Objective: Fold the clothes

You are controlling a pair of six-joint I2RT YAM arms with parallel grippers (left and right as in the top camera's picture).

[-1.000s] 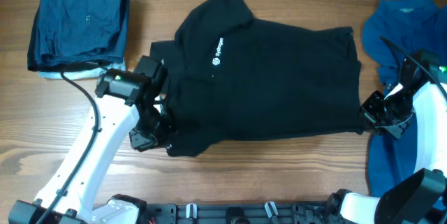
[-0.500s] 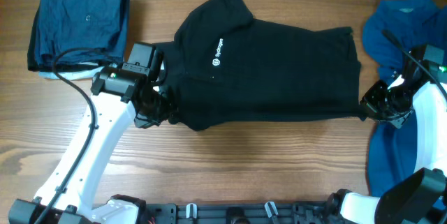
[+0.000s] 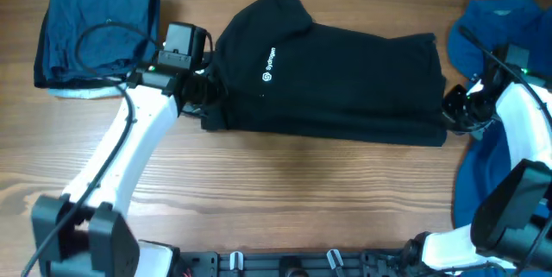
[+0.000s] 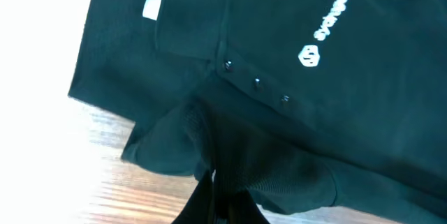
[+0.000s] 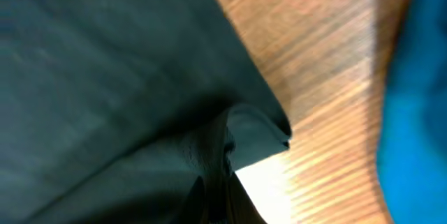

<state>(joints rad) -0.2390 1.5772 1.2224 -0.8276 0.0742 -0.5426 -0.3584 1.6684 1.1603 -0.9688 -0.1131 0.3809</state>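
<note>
Clamping black polo (image 3: 345, 78): left fingers (image 4: 204, 206) at collar end, right fingers (image 5: 209, 197) at hem (2 arms flank it).

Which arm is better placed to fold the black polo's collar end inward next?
Probably left: the left gripper pinches the black polo beside the collar, while the right gripper holds the opposite hem end.

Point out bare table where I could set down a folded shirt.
Best: the wide wood strip of table between the black polo and the front rail, bounded by the left arm and the blue shirt. Also the patch below the navy stack, left of that arm. Crowded: both polo ends, where left claw and right claw pinch it.
</note>
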